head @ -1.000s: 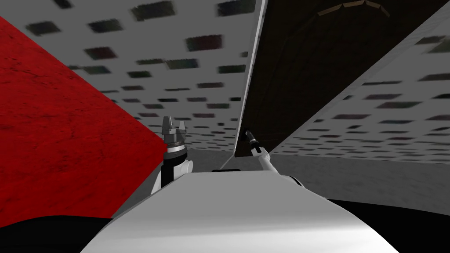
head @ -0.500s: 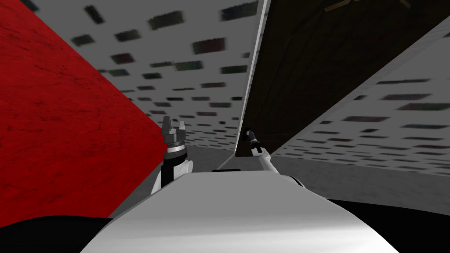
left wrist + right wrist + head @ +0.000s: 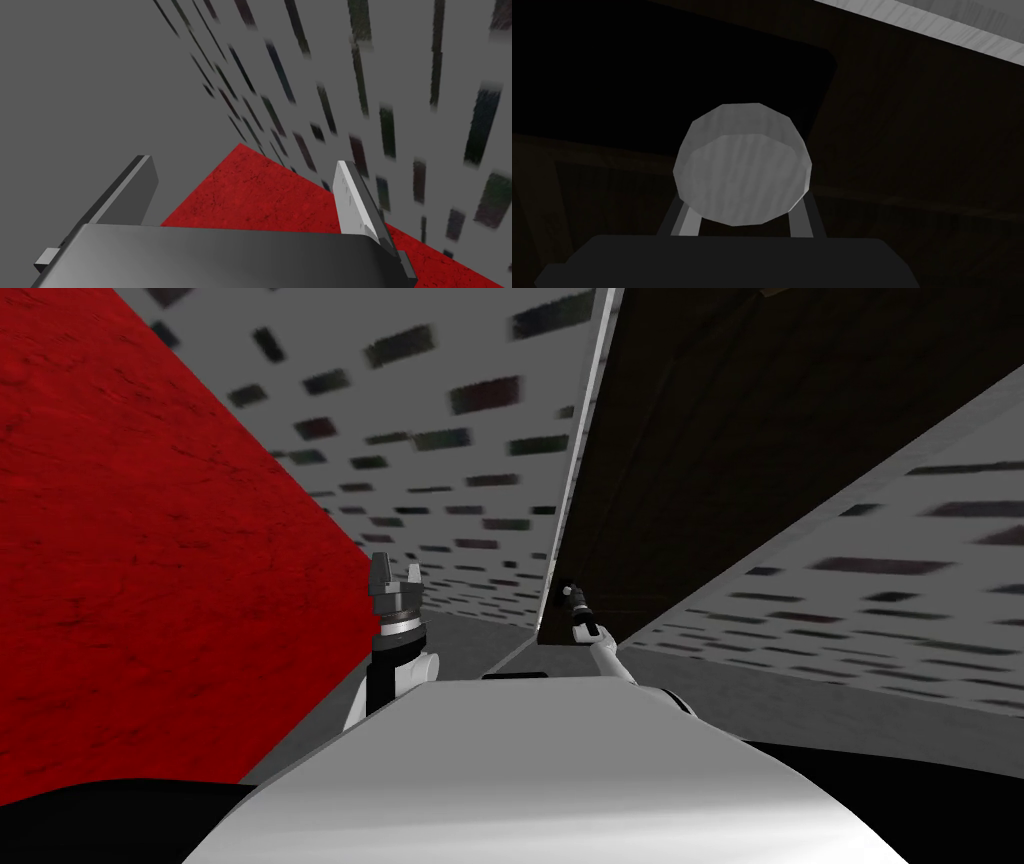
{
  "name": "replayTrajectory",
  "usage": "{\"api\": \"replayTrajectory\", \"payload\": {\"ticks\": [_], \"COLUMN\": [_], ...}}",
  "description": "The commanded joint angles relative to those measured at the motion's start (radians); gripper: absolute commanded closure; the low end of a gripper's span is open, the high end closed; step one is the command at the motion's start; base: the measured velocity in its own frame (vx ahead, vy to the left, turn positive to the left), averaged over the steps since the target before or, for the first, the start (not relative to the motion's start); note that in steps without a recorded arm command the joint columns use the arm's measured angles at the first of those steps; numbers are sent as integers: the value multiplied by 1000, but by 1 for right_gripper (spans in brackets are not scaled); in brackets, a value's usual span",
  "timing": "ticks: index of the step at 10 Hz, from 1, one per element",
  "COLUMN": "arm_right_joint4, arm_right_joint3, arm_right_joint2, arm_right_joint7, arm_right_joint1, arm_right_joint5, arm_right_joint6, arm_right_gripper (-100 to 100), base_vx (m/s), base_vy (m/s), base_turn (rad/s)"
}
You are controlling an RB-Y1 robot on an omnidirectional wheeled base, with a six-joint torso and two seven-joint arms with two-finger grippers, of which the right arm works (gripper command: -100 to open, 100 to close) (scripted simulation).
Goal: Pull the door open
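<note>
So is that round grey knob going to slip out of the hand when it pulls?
Maybe a little. The knob looks smooth and round, so the thin fingers of the right hand might slide off it. It looks hard, so it probably won't squash. The dark door is big, so it likely swings heavily and slowly.

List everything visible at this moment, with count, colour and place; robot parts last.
door: one, dark brown, ahead on the right
knob: one, light grey, round, on the door
red surface: one, red, on the left
patterned wall: two stretches, grey with dark rectangles, either side of the door
left gripper: one, fingers open, raised beside the red surface, holding nothing
right gripper: one, fingers pressing the knob's sides
</note>
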Motion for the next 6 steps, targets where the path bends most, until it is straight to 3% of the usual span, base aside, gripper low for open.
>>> {"api": "replayTrajectory", "payload": {"ticks": [1, 4, 5, 6], "arm_right_joint4": [-4, 0, 0, 2], "arm_right_joint3": [7, 5, 5, 5], "arm_right_joint2": [5, 1, 1, 0], "arm_right_joint7": [-29, -117, -125, -157], "arm_right_joint1": [-6, -8, -8, -9], "arm_right_joint5": [-19, -114, -115, -146], "arm_right_joint6": [-5, 3, 3, 5], "arm_right_gripper": [100, 100, 100, 100], "base_vx": [-68, -75, -64, -59], "base_vy": [-42, -49, -45, -23], "base_turn": [68, 140, 91, 98]}}
